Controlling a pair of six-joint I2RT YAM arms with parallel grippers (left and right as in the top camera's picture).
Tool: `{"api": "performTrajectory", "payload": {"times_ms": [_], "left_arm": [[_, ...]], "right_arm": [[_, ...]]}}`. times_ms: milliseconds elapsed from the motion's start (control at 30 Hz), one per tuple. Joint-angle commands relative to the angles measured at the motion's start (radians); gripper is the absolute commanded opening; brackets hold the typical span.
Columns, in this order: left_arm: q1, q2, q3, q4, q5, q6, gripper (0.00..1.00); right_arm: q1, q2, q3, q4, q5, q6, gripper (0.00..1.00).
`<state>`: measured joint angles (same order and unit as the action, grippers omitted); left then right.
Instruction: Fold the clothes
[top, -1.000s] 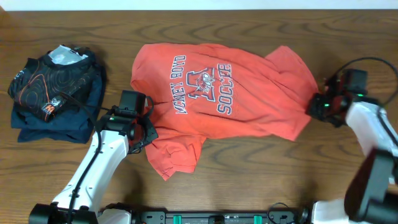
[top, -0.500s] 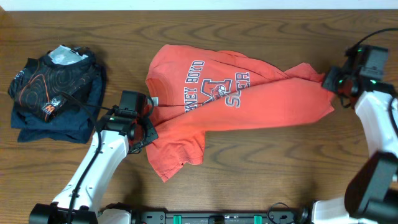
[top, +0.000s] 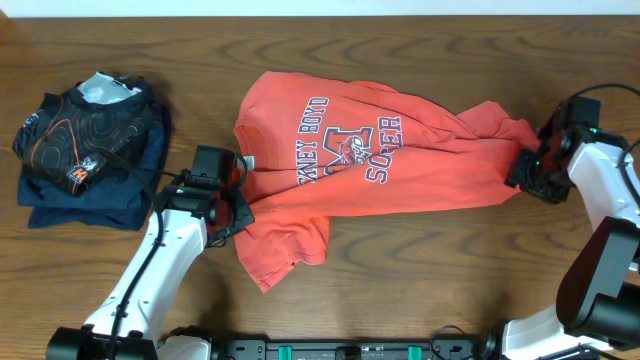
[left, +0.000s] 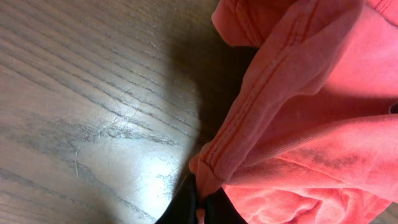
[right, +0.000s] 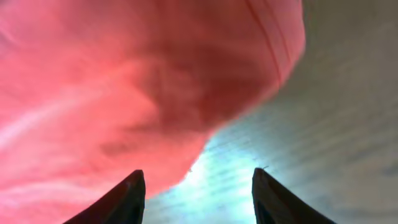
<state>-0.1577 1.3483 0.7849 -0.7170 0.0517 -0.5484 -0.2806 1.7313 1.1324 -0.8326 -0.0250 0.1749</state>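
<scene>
left wrist: left end effector pinches t-shirt; right end effector parted.

From the overhead view I read "KNEY BOYD", a big "M" and a crease-broken "SOCCER" on the coral T-shirt at centre frame; nothing else is legible.

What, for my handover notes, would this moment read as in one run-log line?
left pincer: shut on T-shirt | right pincer: open, holding nothing, at shirt's edge | T-shirt: crumpled, unfolded
</scene>
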Motion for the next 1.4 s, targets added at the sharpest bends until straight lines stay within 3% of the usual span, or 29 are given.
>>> {"api": "performTrajectory", "payload": {"times_ms": [0,300,333,400,467,667,767,833,1000,1067,1133,1367], "left_arm": [[0.004,0.003,-0.004,-0.002,-0.016,0.014,0.06],[0.004,0.003,-0.004,-0.003,-0.015,0.014,0.06],[0.004,0.003,-0.004,-0.003,-0.015,0.014,0.06],[0.004,0.003,-0.004,-0.003,-0.015,0.013,0.06],[0.004,0.003,-0.004,-0.003,-0.015,0.014,0.06],[0.004,0.003,-0.004,-0.003,-0.015,0.014,0.06],[0.004,0.003,-0.004,-0.003,-0.015,0.014,0.06],[0.004,0.003,-0.004,-0.003,-0.016,0.014,0.06],[0.004,0.003,-0.004,-0.004,-0.015,0.014,0.06],[0.004,0.003,-0.004,-0.003,-0.015,0.014,0.05],[0.004,0.003,-0.004,-0.003,-0.015,0.014,0.06],[0.004,0.003,-0.004,-0.002,-0.015,0.014,0.06]], "right_arm": [[-0.004,-0.02,-0.036,0.021,0.017,-0.001,0.54],[0.01,-0.018,-0.219,0.318,-0.033,0.005,0.48],[0.01,-0.018,-0.235,0.335,-0.044,0.005,0.43],[0.01,-0.018,-0.247,0.34,-0.064,0.004,0.14],[0.008,-0.029,-0.235,0.284,-0.084,0.004,0.01],[0.002,-0.143,-0.041,-0.21,-0.141,0.003,0.01],[0.001,-0.166,0.114,-0.365,-0.124,-0.055,0.07],[-0.001,-0.162,0.19,-0.378,-0.113,-0.057,0.11],[-0.001,-0.097,0.208,-0.169,-0.109,-0.032,0.19],[-0.001,-0.032,0.206,-0.122,-0.109,-0.019,0.18],[-0.001,0.043,0.206,-0.079,-0.11,-0.019,0.1],[-0.005,0.18,0.206,-0.243,-0.051,-0.024,0.17]]}}
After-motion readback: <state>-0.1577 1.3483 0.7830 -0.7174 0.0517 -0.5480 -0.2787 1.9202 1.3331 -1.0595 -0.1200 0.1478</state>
